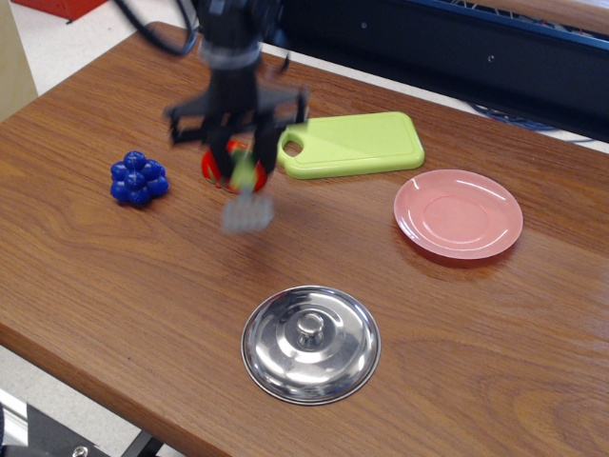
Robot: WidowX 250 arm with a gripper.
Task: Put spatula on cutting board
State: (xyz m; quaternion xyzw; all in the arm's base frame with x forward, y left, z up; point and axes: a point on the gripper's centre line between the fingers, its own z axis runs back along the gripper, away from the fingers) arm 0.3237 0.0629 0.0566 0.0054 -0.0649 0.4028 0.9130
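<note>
Clerk: Item one, largest: the wooden table (pixel 476 381), carrying everything beneath the gripper.

Checker: Next?

Clerk: The cutting board (pixel 357 143), lime-green, flat, raised rim, handle hole at the end nearest the gripper. It lies just to the right of the tool as seen here. Judged rigid and stable.

Checker: Round pieces?

Clerk: The steel lid (pixel 310 344), well in front of the gripper. The pink plate (pixel 459 212), farther right, beyond the board. Neither belongs to the task.

Checker: The tool itself?

Clerk: The gripper (pixel 238 157) is blurred by motion; its fingers appear clamped on the green handle of the spatula (pixel 246 198), which hangs below it, grey blade down, clear of the table.

Checker: Handling notes on the spatula?

Clerk: Judged light, stiff plastic, smooth and possibly slippery. The chunky handle is the sound place to hold; the slotted blade is thin and offers little purchase. Held high, it may swing.

Checker: Smallest entries?

Clerk: The blue grapes (pixel 136 178), to the left of the gripper, and the red tomato (pixel 215 167), partly hidden behind it.
</note>
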